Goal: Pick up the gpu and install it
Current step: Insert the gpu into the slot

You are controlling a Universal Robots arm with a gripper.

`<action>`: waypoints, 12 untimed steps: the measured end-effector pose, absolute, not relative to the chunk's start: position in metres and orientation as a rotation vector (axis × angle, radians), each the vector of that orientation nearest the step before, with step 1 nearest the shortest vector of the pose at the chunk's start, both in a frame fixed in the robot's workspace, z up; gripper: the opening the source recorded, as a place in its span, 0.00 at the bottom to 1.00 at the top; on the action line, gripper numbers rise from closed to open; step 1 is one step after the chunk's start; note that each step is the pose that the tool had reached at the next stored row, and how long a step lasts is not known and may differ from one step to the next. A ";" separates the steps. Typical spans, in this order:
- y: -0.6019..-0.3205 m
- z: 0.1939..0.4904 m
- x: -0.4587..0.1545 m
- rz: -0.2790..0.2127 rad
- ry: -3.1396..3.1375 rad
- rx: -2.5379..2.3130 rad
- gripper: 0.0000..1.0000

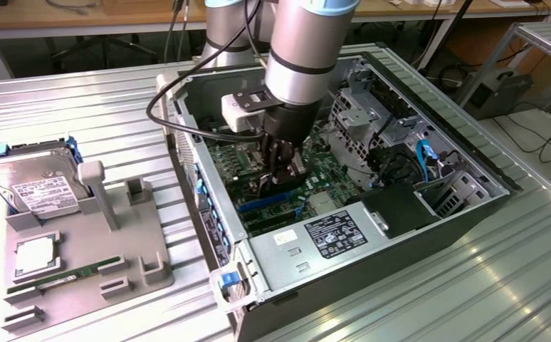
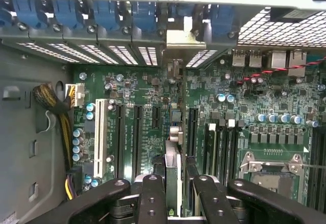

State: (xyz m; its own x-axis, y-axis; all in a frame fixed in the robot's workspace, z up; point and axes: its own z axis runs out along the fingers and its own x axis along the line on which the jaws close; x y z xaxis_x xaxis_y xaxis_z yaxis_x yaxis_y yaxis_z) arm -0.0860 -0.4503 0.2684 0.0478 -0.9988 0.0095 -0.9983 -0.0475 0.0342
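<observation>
Inside open case (image 1: 465, 214) — gripper (image 2: 173, 193) clamps gpu (image 2: 173, 147) edge-on, between motherboard slots (image 2: 136, 132).

The gpu (image 2: 173, 168) stands edge-on, its upper edge held between the tool (image 2: 173, 196) fingers.

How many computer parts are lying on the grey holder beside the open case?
3: a hard drive at its far end, a square silver chip in the middle, a green memory stick along its near edge. None seem hidden.
</observation>
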 end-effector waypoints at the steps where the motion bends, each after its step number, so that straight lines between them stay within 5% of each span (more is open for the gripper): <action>1: -0.450 0.268 -0.086 -0.026 -2.146 2.251 0.26; 12: -0.450 0.262 -0.087 -0.027 -2.163 2.234 0.26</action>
State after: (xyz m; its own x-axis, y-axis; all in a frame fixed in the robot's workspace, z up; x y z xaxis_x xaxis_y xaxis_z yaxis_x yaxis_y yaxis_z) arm -0.0871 -0.4503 0.2624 0.0323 -0.9994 0.0096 -0.9989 -0.0319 0.0351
